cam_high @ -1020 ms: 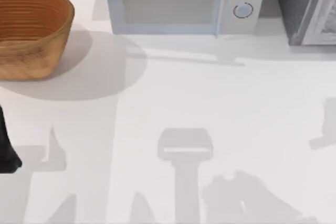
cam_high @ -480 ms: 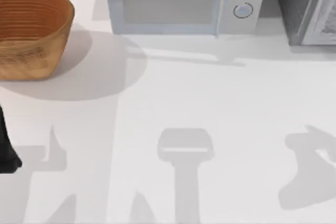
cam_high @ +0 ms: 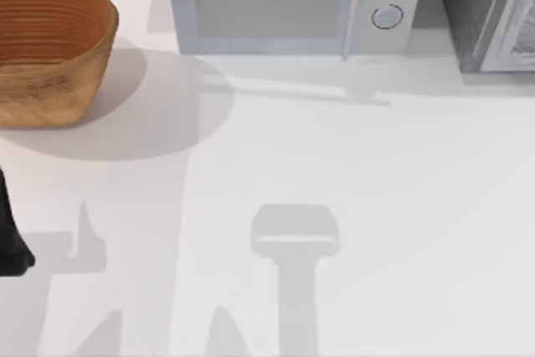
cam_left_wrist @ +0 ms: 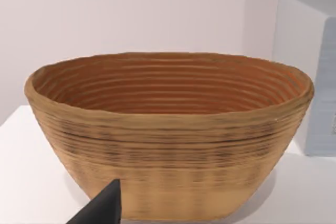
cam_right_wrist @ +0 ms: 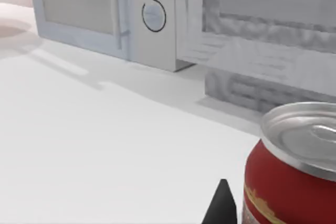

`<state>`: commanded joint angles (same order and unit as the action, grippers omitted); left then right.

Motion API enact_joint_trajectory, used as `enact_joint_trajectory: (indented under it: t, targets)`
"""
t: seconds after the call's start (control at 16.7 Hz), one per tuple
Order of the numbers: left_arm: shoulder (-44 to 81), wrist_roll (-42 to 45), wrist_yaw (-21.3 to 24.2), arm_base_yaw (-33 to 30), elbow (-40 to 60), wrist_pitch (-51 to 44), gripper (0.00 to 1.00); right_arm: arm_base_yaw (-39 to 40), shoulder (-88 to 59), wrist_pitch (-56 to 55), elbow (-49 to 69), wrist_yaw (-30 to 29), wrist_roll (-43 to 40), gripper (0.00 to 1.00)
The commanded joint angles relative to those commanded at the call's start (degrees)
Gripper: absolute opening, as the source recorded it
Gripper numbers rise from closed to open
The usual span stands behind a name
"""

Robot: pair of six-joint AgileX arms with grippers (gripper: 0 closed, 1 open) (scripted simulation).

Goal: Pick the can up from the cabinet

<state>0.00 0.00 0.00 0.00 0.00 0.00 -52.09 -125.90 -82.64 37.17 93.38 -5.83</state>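
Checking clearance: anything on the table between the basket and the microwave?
Nothing. In the top view the basket and the microwave stand apart, with bare white table and the basket's shadow between them.

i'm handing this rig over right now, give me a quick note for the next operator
Left gripper: at the top view's left edge, in front of the wicker basket; one dark fingertip shows in the left wrist view, open or shut can't be told.
Right gripper: close beside the red can, a fingertip showing next to it in the right wrist view; a grip can't be confirmed.
The can stands upright near the cabinet, which sits right of the microwave.
Done: the right arm has reached the can.
Left: confirm the grasp and lift the can.
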Motion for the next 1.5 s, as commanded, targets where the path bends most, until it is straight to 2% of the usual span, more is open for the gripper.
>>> enact_joint_trajectory:
  t: [0.12, 0.36, 0.42, 0.9, 1.2, 1.5]
  targets:
    - [0.0, 0.0, 0.0, 0.0, 0.0, 0.0, 1.0, -1.25, -2.89, -2.04, 0.92, 2.3, -0.15, 0.0]
    - [0.0, 0.0, 0.0, 0.0, 0.0, 0.0, 1.0, -1.48, -3.42, -2.41, 1.09, 2.72, -0.17, 0.0]
    - [0.0, 0.0, 0.0, 0.0, 0.0, 0.0, 1.0, -1.03, -4.94, 2.36, 5.01, -2.78, 0.22, 0.0]
    - [0.0, 0.0, 0.0, 0.0, 0.0, 0.0, 1.0, 2.63, -2.1, 8.68, 1.19, -1.76, -9.67, 0.0]
    - [0.0, 0.0, 0.0, 0.0, 0.0, 0.0, 1.0, 2.96, -1.89, 9.22, 0.86, -1.62, -10.48, 0.0]
    - [0.0, 0.0, 0.0, 0.0, 0.0, 0.0, 1.0, 2.96, -1.89, 9.22, 0.86, -1.62, -10.48, 0.38]
